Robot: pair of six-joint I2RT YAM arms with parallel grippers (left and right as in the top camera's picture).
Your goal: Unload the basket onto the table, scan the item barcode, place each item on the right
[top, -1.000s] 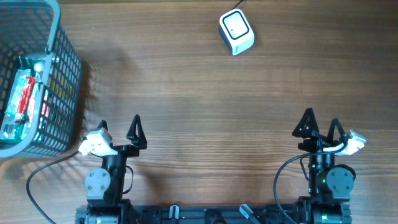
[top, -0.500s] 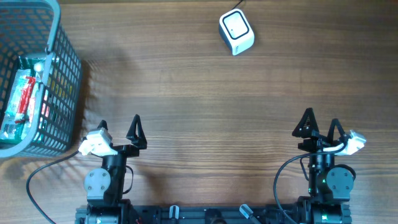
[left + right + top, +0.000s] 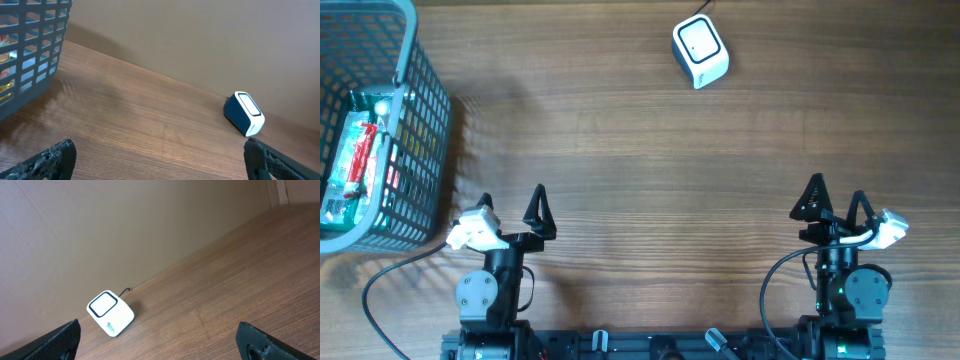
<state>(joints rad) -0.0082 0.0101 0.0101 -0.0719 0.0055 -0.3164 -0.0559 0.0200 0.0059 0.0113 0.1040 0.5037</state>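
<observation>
Jaws on the left arm (image 3: 488,272) and the right arm (image 3: 844,272) both stand released, spread wide and grasping nothing. In each wrist view only the dark fingertips (image 3: 49,161) show, at the bottom corners, with bare wood between them.

The packaged item (image 3: 356,152), red and white with a green edge, lies inside the basket (image 3: 426,140), against its inner wall. Other packets lie around it; through the mesh they are too blurred to tell apart.

The basket is blue-grey plastic mesh and stands on the wooden counter (image 3: 640,170). In the left wrist view its wall (image 3: 31,55) fills the upper left corner.

The left arm sits just beside the basket's near corner, not touching it. The scanner (image 3: 700,52), a small white block with a dark-framed window on top, stands well apart from the basket, at about the level of its far end. It also shows in the left wrist view (image 3: 243,114) and the right wrist view (image 3: 110,313). The right arm is farthest from the basket, past the scanner.
</observation>
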